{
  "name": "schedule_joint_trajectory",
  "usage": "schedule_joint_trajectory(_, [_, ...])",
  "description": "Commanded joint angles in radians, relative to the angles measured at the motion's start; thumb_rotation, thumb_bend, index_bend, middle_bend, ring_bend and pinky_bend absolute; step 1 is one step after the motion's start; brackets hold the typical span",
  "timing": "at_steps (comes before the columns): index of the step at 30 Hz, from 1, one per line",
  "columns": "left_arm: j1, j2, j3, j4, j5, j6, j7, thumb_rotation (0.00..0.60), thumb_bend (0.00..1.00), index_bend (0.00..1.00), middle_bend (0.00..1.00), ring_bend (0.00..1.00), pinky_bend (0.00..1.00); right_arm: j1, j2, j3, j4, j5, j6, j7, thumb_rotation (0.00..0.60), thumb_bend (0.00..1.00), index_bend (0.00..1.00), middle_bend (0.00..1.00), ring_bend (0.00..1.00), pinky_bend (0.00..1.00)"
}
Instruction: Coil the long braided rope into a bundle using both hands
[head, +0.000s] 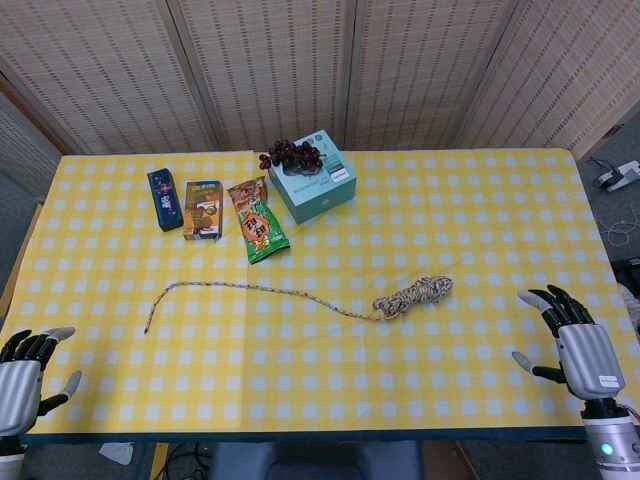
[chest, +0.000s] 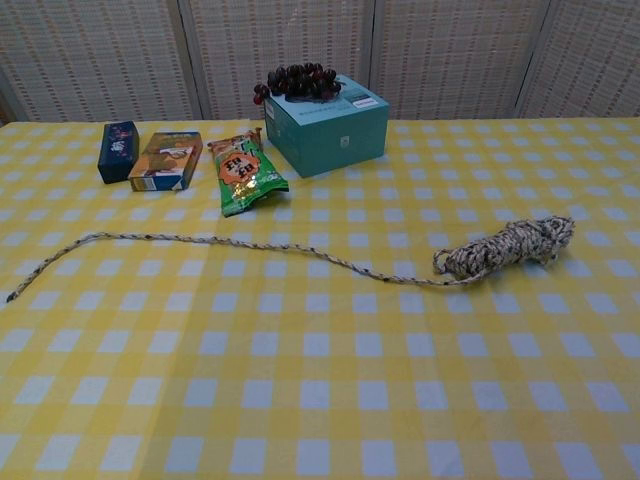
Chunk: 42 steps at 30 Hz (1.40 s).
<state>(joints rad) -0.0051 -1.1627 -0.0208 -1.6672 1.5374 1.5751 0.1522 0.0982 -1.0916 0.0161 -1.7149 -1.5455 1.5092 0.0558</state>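
One braided rope (head: 300, 293) lies on the yellow checked tablecloth (head: 420, 380), in the middle of the table. Part of it is already bunched into a little bundle (head: 415, 295) at the 3 o'clock end. The rest runs out as one long loose tail toward 9 o'clock, and its free tip (head: 148, 327) bends down a bit toward 7 o'clock. So the rope's long line goes side to side across the table.

Two hands are mine. My left hand (head: 25, 375) is at the 8 o'clock corner of the table, and my right hand (head: 575, 345) is at the 4 o'clock corner. Both hold nothing. My fingers are spread apart on each one. Both hands are well apart from the rope. The chest view shows no hands.

At the far side, near 11 o'clock, there are five other things. One dark blue box (head: 164, 198), one orange and blue box (head: 203, 209) just beside it, one green snack bag (head: 257, 221), one teal box (head: 312, 183), and one bunch of dark grapes (head: 291, 154) sitting on the teal box's back edge.
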Motion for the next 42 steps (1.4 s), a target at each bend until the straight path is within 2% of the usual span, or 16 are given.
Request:
schedule_joint_trajectory(1, [-0.003, -0.002, -0.001, -0.001, -0.003, -0.006, 0.007, 0.6, 0.31, 0.3, 0.28, 0.27, 0.13, 0.004, -0.001, 0.002, 0.0, -0.004, -0.008, -0.001, 0.6, 0.1, 0.19, 0.21, 0.1, 0.18])
schedule_joint_trajectory(7, [-0.005, -0.003, -0.002, -0.002, -0.009, -0.012, 0.013, 0.6, 0.31, 0.3, 0.28, 0.27, 0.13, 0.037, -0.001, 0.012, -0.011, 0.002, -0.066, -0.028, 0.6, 0.1, 0.19, 0.21, 0.1, 0.18])
schedule_joint_trajectory(13, [-0.007, -0.004, -0.004, -0.005, -0.013, -0.014, 0.017, 0.6, 0.31, 0.3, 0.28, 0.27, 0.13, 0.139, 0.002, 0.047, -0.045, 0.031, -0.219, -0.109, 0.6, 0.1, 0.19, 0.23, 0.11, 0.18])
schedule_joint_trajectory(17, [-0.006, -0.003, -0.004, -0.009, -0.016, -0.014, 0.019, 0.6, 0.31, 0.3, 0.28, 0.27, 0.13, 0.238, -0.032, 0.087, -0.029, 0.08, -0.352, -0.173, 0.6, 0.1, 0.19, 0.23, 0.11, 0.18])
schedule_joint_trajectory(20, [-0.004, -0.005, -0.001, -0.01, -0.015, -0.013, 0.022, 0.6, 0.31, 0.3, 0.28, 0.27, 0.13, 0.31, -0.078, 0.112, 0.008, 0.134, -0.454, -0.21, 0.6, 0.1, 0.19, 0.23, 0.11, 0.18])
schedule_joint_trajectory(26, [0.006, -0.002, 0.001, -0.005, -0.029, -0.009, 0.016, 0.6, 0.31, 0.3, 0.28, 0.27, 0.13, 0.404, -0.183, 0.136, 0.128, 0.217, -0.572, -0.25, 0.6, 0.12, 0.19, 0.23, 0.11, 0.18])
schedule_joint_trajectory(34, [0.005, -0.005, 0.004, -0.001, -0.032, -0.017, 0.016, 0.6, 0.31, 0.3, 0.28, 0.27, 0.13, 0.475, -0.289, 0.139, 0.269, 0.293, -0.655, -0.273, 0.6, 0.14, 0.19, 0.24, 0.12, 0.19])
schedule_joint_trajectory(42, [0.003, -0.008, 0.004, -0.002, -0.034, -0.023, 0.022, 0.6, 0.31, 0.3, 0.28, 0.27, 0.13, 0.518, -0.358, 0.129, 0.372, 0.325, -0.698, -0.287, 0.6, 0.17, 0.21, 0.29, 0.16, 0.22])
